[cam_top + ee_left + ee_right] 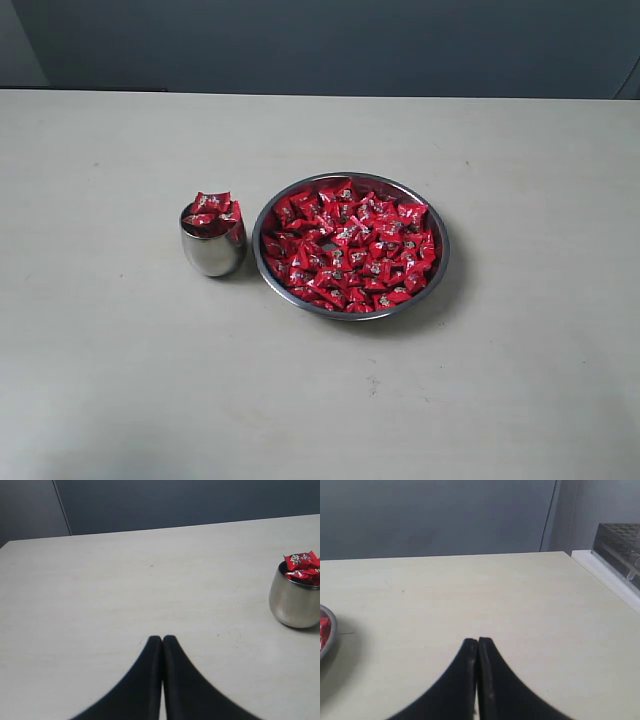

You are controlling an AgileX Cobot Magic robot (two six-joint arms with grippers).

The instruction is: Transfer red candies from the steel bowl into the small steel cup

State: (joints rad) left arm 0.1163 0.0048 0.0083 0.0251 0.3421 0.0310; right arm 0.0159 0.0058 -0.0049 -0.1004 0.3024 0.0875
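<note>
Broadly, a pale, matte table with a few faint specks is seen, and it is backed by a dark blue-grey wall. In the right wrist view a clear box with a gridded top is seen beyond the table's edge, on a white ledge.

The left fingers are pressed together, tip against tip, with nothing between them, and they are held over bare table. The small steel cup is seen ahead of them and off to one side, well apart from the tips. The right fingers are likewise pressed together and nothing is held in them. Only a sliver of the steel bowl is caught at the margin of that view, well apart from the tips. Neither arm is seen in the exterior view.

Near the table's middle the bowl is set flat with its mouth upward, and the cup is placed just beside its left rim. The two do not touch. The cup is stood upright, its long axis vertical and its mouth up. The red candies are spread across the whole bowl at mixed angles, so no common direction is shown. More of them are heaped in the cup, above its rim.
</note>
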